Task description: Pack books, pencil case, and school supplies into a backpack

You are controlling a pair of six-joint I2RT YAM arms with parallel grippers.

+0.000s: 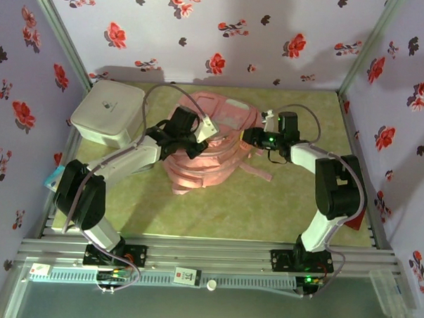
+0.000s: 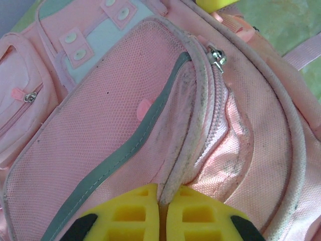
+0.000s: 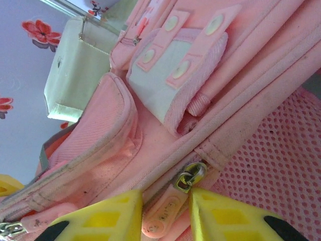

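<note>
backpack (image 1: 210,169): soft, limp, light.
hold: seam (image 2: 176,168) or zip tab (image 3: 170,211).
left gripper (image 2: 163,208): clenched on seam.
right gripper (image 3: 165,217): astride zip tab; grip unclear.

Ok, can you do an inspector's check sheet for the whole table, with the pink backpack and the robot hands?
Surface: green table, with the backpack in the middle.
Job's things: pink backpack lying flat, front pockets facing up.
Clutter: white box with rounded corners, back left, beside the backpack.
Grippers: left gripper shut on a ridge of backpack fabric. The right gripper has its fingers either side of a pink zip tab; I cannot tell if it is clamped.
Cables: grey cable looping up from the left arm; a second cable arcs over the right wrist.
Surroundings: lilac walls with red flowers; metal rail along the near edge.
</note>
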